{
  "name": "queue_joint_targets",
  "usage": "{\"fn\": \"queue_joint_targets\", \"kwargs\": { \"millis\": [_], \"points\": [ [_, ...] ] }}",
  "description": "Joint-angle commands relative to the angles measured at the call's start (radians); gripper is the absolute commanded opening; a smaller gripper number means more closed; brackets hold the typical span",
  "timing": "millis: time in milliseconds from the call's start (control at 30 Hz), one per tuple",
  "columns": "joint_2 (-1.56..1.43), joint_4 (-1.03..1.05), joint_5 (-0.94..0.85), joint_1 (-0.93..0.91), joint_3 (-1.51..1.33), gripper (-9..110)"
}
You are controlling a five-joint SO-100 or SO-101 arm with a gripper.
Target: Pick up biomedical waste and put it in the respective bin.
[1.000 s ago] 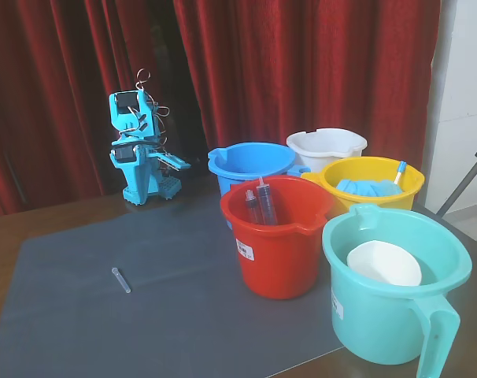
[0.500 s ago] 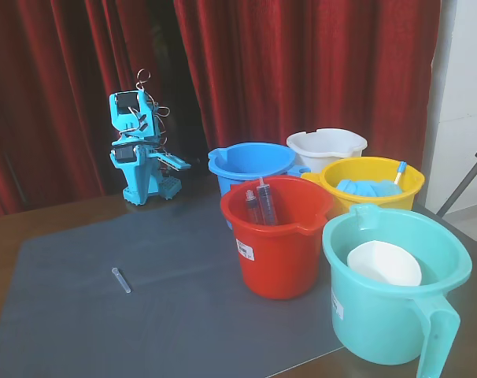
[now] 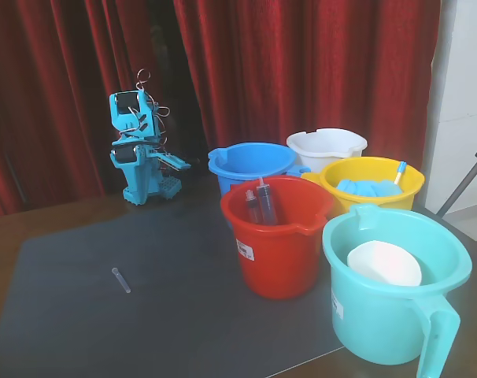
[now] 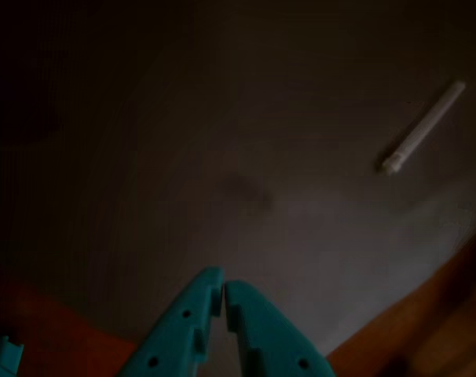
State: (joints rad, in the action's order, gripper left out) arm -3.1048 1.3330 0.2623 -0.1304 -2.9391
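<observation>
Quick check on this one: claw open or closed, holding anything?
Claw: closed and empty; in the wrist view its fingertips meet with nothing between them. The clear tube lies untouched on the dark mat.

Clear plastic tube (image 3: 121, 279), glossy blue plastic bin (image 3: 250, 165), matt grey mat (image 3: 144, 307), red cloth curtain (image 3: 301, 63)

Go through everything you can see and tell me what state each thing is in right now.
Thin clear plastic tube: lying flat on the grey mat, untouched.
Teal two-finger gripper: shut, empty.
Round royal-blue plastic bucket: upright, contents hidden.
Red plastic bucket: upright, holds syringes.
Turquoise handled bucket: upright, holds a white bowl.
</observation>
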Motion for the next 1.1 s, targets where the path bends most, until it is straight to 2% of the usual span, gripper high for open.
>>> {"fn": "queue_joint_targets", "kwargs": {
  "millis": [0,267,467,600,833,1067],
  "points": [
    [-0.005,-0.003,0.003,0.005,0.012,0],
    [-0.005,-0.011,0.002,0.005,0.011,0],
    [0.009,-0.552,0.02,0.002,0.003,0],
    [0.014,-0.67,0.026,-0.063,0.032,0],
    [0.192,-0.472,-0.052,-0.074,0.287,6],
    [0.753,-0.224,-0.13,-0.075,0.782,7]
  ]
}}
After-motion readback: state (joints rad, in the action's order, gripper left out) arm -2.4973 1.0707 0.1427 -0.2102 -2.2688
